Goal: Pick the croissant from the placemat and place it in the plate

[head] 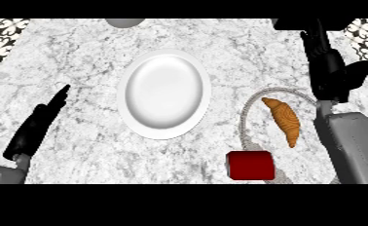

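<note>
Golden-brown croissant (283, 120) lying on the round grey placemat (248, 113), just right of the white oval plate (164, 93). Right hand (327, 59) above the placemat, fingers straight. Left hand (39, 120) far left, fingers straight.

No text, label, brand, number or sign can be read anywhere in the head view.
</note>
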You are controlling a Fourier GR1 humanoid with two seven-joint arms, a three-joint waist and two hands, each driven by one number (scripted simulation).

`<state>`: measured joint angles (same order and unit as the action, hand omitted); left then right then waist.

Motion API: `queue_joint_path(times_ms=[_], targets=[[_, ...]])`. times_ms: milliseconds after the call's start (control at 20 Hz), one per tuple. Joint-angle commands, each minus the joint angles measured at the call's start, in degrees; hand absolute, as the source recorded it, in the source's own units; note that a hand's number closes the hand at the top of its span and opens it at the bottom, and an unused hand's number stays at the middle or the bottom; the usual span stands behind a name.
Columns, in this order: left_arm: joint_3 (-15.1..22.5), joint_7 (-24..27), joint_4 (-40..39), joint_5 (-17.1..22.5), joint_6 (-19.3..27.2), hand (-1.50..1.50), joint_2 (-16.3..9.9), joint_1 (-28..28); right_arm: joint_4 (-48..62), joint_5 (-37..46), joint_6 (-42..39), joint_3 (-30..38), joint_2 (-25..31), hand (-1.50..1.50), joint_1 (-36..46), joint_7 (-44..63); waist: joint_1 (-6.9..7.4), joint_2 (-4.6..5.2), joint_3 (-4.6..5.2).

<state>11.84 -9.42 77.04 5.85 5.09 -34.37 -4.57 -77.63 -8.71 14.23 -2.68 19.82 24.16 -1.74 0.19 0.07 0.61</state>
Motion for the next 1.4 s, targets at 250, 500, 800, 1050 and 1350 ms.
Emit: queue_joint_path(times_ms=[250,500,800,1050,1350], targets=[[-5.63,12.86,4.33,-2.61,7.30,0.00,1.14,2.11,-8.47,-24.34,-16.94,5.32,-6.14,-1.50,-1.67,3.16,0.11,-0.86,-0.69],[-5.70,15.30,6.88,-1.79,7.95,0.00,3.27,8.14,-17.52,-4.45,0.36,5.27,-6.30,-1.50,-17.70,-15.97,-1.33,-0.72,-0.65],[-6.47,18.23,6.56,-2.89,6.99,0.00,5.56,9.76,-32.49,-7.16,-4.10,5.36,-8.28,-1.50,-34.00,-19.93,-0.81,-0.27,-0.60],[-5.47,17.34,8.80,-4.69,8.03,0.00,6.98,11.70,-32.39,-5.44,-11.79,6.40,1.46,-1.50,-36.54,-13.35,-0.39,-0.20,-0.59],[-5.85,18.05,9.16,-5.00,7.27,0.00,6.01,11.97,-35.56,3.41,-15.04,7.30,14.52,-1.50,-40.11,-1.88,-0.30,-0.17,-0.49]])
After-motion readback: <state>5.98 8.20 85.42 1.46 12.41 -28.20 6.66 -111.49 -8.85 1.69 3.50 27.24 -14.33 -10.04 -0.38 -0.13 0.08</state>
